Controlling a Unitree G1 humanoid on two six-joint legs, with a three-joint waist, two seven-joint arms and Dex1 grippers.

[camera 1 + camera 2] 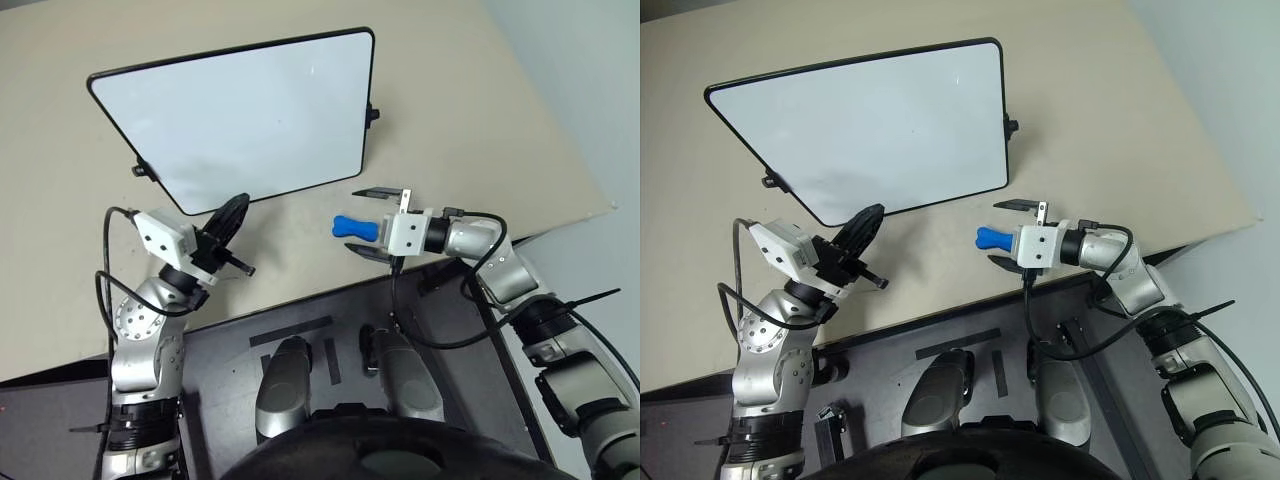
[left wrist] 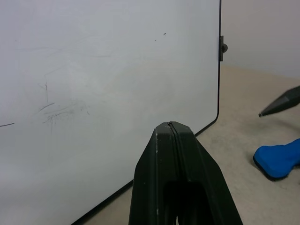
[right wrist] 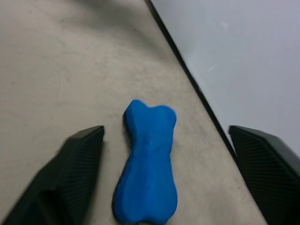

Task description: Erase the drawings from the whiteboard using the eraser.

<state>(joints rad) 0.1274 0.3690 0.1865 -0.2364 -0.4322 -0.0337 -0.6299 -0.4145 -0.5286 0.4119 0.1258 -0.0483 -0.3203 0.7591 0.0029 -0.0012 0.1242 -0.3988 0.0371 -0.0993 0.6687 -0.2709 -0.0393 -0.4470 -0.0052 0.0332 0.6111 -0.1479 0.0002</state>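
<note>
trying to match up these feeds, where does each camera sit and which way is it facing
Left and right eye views: on the head, looking forward and down at the whiteboard on the table, both arms showing.
Left wrist view: along the left gripper, shut, facing the board.
Right wrist view: along the open right gripper, down at the eraser.
Shared: both wrist views show the eraser and the board's edge.

1. This looks like a robot test bench in a lab or workshop, not a home.
2. A plain beige tabletop [image 1: 480, 110] carries just a whiteboard [image 1: 250, 110] and a blue eraser [image 1: 355, 227], laid out like a trial setup.
3. The floor [image 1: 300, 335] below is dark grey and marked with strips of tape.
4. A bare pale wall [image 1: 590, 70] stands beyond the table's edge.
</note>
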